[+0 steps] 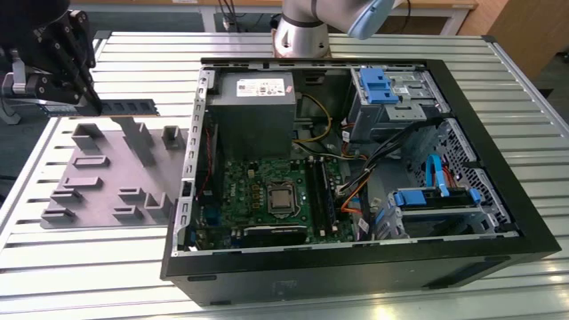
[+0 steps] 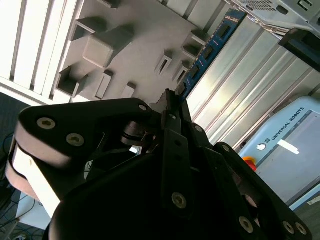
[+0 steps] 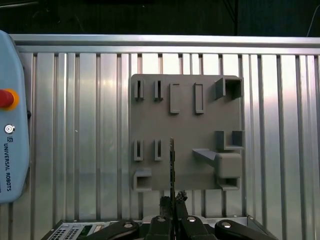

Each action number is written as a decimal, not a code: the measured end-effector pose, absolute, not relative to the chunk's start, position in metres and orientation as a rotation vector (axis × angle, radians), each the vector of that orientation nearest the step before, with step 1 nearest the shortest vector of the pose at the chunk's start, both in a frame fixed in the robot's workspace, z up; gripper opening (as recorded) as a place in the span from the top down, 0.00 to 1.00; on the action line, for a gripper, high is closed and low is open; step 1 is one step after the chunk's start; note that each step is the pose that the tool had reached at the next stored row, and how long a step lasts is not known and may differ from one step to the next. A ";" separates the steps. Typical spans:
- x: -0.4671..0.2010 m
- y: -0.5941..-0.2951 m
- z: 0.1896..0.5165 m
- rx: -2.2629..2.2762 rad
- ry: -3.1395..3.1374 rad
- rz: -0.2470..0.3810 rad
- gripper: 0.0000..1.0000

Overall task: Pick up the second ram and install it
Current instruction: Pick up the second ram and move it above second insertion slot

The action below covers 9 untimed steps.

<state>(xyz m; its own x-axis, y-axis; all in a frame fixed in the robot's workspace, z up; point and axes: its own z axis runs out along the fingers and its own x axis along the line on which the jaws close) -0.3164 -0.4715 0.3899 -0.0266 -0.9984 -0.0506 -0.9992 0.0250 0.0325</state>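
The second ram (image 1: 130, 107) is a thin dark-green stick held level above the grey holder tray (image 1: 106, 175), at the exterior view's left. My black gripper (image 1: 94, 105) is shut on the middle of it. In the first wrist view the ram (image 3: 172, 162) shows edge-on, rising from my gripper (image 3: 172, 196) over the holder tray (image 3: 185, 102). In the second wrist view the ram (image 2: 210, 49) is a blue strip beyond my gripper (image 2: 170, 102), next to the tray (image 2: 131, 42). The green motherboard (image 1: 258, 190) with its black slot strips (image 1: 322, 195) lies inside the open case.
The open black computer case (image 1: 498, 200) fills the middle of the slatted metal table (image 1: 116, 267), with a grey power supply (image 1: 253, 107), blue drive brackets (image 1: 382, 85) and loose cables. The arm's base (image 1: 300, 37) stands behind the case. A pale blue pendant (image 3: 10, 115) lies on the table.
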 end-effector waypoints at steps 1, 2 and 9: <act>-0.316 -0.472 0.390 -2.182 2.239 0.092 0.86; -0.315 -0.471 0.390 -2.182 2.239 0.092 0.86; -0.311 -0.471 0.390 -2.182 2.239 0.092 0.86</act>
<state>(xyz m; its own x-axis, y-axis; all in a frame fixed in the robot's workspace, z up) -0.3110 -0.4715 0.3900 -0.0266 -0.9984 -0.0506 -0.9992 0.0250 0.0325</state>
